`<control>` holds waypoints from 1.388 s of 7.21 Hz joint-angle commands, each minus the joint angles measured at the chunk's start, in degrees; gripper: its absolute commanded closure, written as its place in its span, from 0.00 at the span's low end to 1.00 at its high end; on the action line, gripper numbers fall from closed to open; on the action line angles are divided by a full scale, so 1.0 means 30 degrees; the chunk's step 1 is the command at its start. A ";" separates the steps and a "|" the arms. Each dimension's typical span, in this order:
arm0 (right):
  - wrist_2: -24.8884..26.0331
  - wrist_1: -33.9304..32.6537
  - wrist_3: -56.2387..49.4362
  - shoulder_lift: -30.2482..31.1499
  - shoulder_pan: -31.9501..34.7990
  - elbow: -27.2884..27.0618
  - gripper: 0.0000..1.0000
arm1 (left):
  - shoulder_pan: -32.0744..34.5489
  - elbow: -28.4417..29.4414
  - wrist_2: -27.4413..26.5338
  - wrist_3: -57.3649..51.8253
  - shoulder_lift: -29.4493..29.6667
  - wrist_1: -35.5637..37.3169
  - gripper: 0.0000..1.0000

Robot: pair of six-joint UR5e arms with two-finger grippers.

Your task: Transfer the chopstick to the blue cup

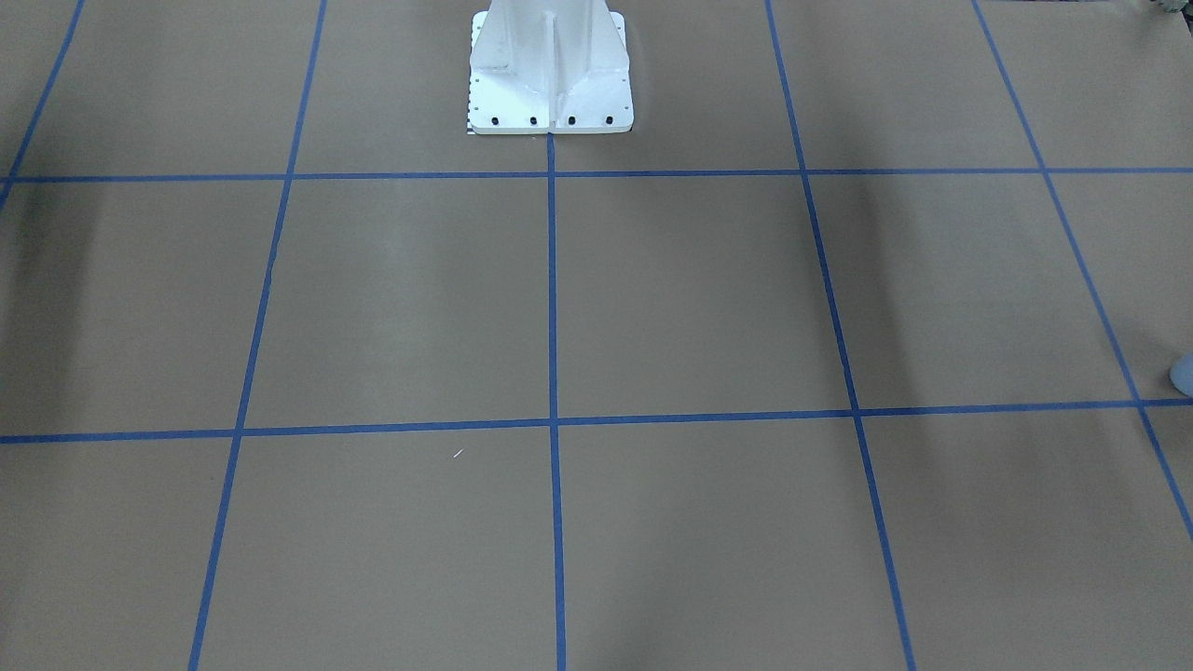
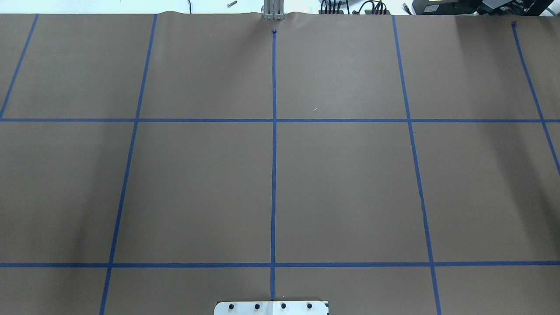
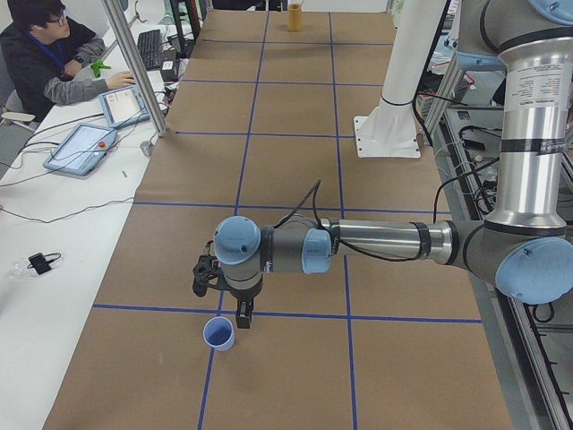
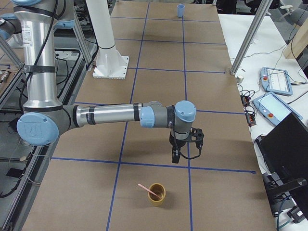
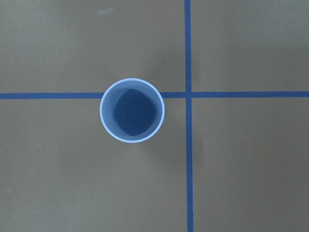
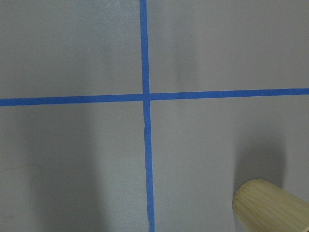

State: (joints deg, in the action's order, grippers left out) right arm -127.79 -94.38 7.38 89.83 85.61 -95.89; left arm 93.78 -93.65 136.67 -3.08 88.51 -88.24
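The blue cup (image 5: 132, 110) stands upright and empty beside a tape crossing; it also shows in the exterior left view (image 3: 218, 333), far off in the exterior right view (image 4: 180, 10), and as a sliver at the front-facing view's right edge (image 1: 1184, 373). My left gripper (image 3: 242, 315) hangs just above and beside it; I cannot tell if it is open. A pale pink chopstick (image 4: 147, 188) leans in a tan wooden cup (image 4: 156, 193) at the table's other end. My right gripper (image 4: 179, 155) hovers a little beyond that cup; I cannot tell if it is open. The wooden cup's side shows in the right wrist view (image 6: 270, 205).
The white robot base (image 1: 550, 75) stands at the table's middle edge. Blue tape lines (image 2: 274, 153) grid the brown table. A seated operator (image 3: 54, 54), tablets (image 3: 82, 148) and a metal post (image 3: 134, 67) are along the side bench.
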 commanded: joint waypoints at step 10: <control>0.0175 0.4071 0.0028 -0.0030 -0.0350 -0.0528 0.00 | -0.0002 -0.0921 -0.0819 0.0029 0.1373 -0.0087 0.02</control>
State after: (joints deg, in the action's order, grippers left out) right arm -127.54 -89.36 7.17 89.67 85.01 -97.70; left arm 93.76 -96.32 135.12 -3.00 90.99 -88.31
